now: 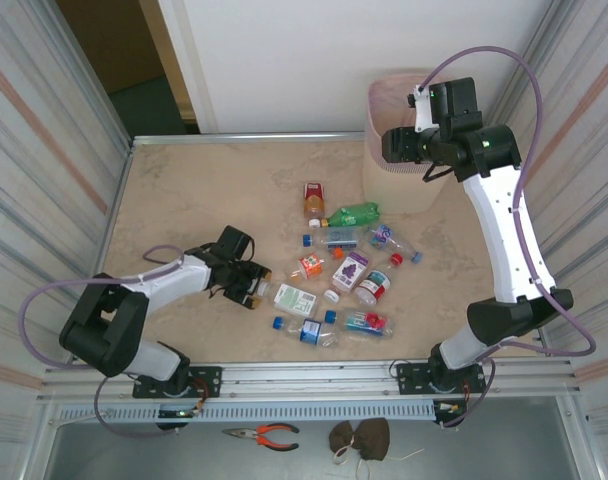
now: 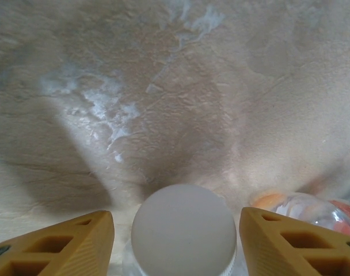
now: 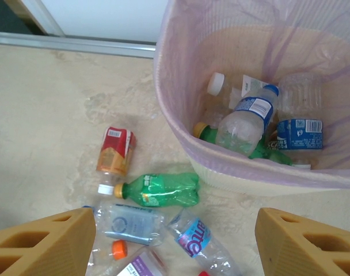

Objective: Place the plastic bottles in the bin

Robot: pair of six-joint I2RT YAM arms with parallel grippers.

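about a dozen small plastic bottles [image 1: 352, 270], clear or green with coloured labels and caps, lie loose at the middle of the beige marbled bench [image 1: 204, 190]. among them a crumpled green bottle with a yellow cap [image 3: 160, 190] and a red-labelled bottle [image 3: 114, 152] lie just near-left of the tall cream-pink bin [image 3: 163, 75], which stands at the far right. inside its pink liner lie several more, including a clear bottle with a blue cap [image 3: 247, 118].

the right pincer [image 3: 175, 238] hangs over the bin's near-left rim, its fingers spread wide with nothing between them. the left pincer [image 2: 176, 238] is low at the left edge of the scatter, its orange fingers either side of a white-capped clear bottle [image 2: 183, 230]; i cannot tell whether they pinch it.
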